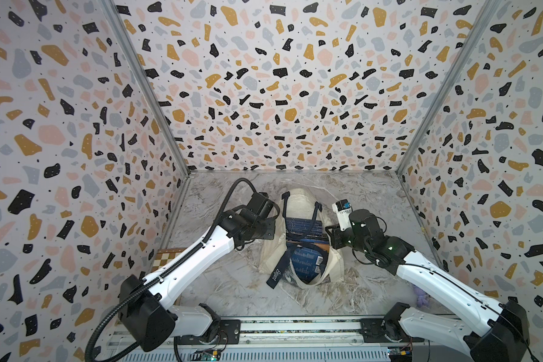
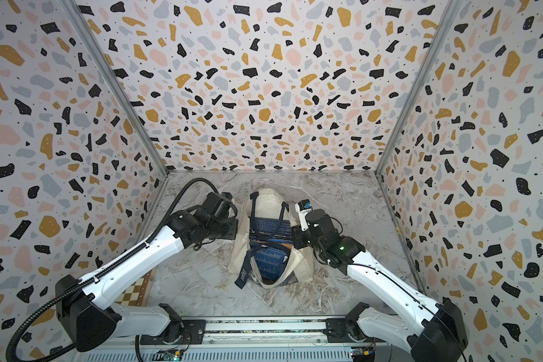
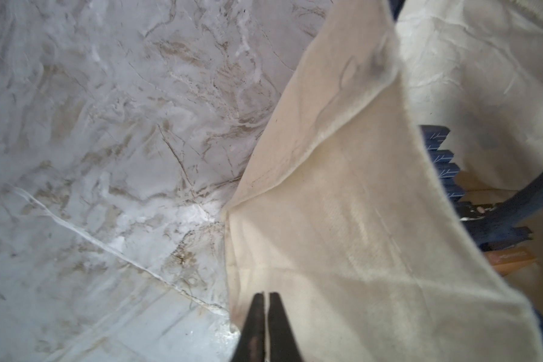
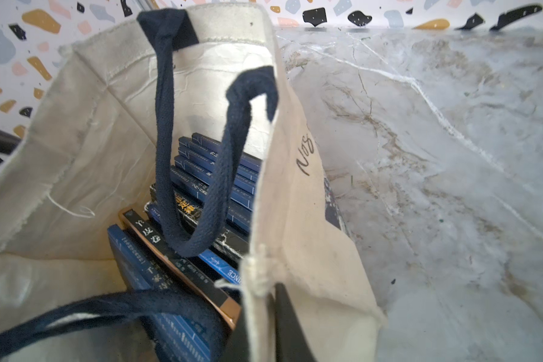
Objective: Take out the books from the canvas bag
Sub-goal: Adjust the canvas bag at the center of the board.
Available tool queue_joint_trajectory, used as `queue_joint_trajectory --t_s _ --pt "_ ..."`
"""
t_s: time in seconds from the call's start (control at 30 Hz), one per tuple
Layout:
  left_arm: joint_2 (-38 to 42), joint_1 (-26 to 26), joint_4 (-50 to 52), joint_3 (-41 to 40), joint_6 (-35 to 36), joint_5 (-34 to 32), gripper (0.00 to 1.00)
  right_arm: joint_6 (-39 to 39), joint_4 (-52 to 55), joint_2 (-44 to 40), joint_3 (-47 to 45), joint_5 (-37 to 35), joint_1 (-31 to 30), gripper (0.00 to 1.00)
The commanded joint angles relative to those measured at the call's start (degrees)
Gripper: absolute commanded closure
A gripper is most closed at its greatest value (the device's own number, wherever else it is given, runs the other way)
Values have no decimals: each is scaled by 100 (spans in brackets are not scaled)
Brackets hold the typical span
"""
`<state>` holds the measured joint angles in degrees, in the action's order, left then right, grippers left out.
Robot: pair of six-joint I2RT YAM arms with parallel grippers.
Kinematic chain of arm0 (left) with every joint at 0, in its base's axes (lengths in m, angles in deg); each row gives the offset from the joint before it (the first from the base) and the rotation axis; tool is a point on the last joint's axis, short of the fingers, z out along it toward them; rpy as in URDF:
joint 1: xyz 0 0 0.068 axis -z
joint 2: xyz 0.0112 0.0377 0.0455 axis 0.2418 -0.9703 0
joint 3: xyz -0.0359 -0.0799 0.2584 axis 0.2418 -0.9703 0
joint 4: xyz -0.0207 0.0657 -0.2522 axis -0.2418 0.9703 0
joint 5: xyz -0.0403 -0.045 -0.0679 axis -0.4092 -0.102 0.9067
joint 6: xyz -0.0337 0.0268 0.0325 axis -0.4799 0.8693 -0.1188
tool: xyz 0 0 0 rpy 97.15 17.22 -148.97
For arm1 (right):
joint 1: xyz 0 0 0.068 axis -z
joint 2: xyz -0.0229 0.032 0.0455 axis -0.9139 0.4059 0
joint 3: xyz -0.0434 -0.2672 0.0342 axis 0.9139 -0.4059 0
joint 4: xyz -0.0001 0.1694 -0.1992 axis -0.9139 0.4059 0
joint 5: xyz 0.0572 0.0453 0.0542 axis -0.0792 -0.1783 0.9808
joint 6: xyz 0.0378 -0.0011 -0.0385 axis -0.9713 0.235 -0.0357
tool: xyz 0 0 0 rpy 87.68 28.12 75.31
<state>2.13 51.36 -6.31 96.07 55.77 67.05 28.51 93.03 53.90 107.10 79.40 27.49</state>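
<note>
My top views look down from high, facing twelve o'clock. Wrist cameras sit close to the canvas bag (image 3: 342, 235), at its nine and three o'clock.

White arm shells (image 1: 195, 254), blk joints (image 1: 148, 313); corrugated blk cable (image 1: 229, 194) L; green LED (image 1: 390, 247) R.

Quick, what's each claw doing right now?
Left claw: closed at the bag; whether it pinches cloth, cannot tell.
Right claw: closed on the bag's rim.

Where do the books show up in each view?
Top view: books mid-frame, inside the canvas bag.
Top view: books mid-frame, inside the bag.
Left wrist: books at right edge, only corners showing past the bag wall.
Right wrist: books lower centre, spines showing.
Shared landmark: the navy handle.
</note>
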Motion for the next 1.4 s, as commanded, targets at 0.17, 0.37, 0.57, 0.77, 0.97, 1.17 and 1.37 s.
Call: queue_joint_trajectory --t_s 0.17,0.37,0.57,0.77,0.97,1.17,1.37 --pt "31 34 -187 64 11 -140 100 54 -83 117 -125 242 319 100" --pt "-130 -4 -477 292 98 -544 100 -35 -388 740 405 746 763 100" --pt "-562 -381 -791 953 226 -260 100 -61 -419 1708 1714 1013 1118 100" --pt "-942 -667 -1175 1873 582 -81 100 8 -259 2817 3421 1363 1402 100" --pt "-987 -681 -1277 2003 804 38 100 24 -13 3219 4140 1536 1396 100" --pt "-326 -571 -283 1382 -307 251 48 36 -309 2960 3523 1488 1405 100" --pt "220 -469 580 1152 -1552 174 18 50 -399 2905 3297 1567 1396 100"
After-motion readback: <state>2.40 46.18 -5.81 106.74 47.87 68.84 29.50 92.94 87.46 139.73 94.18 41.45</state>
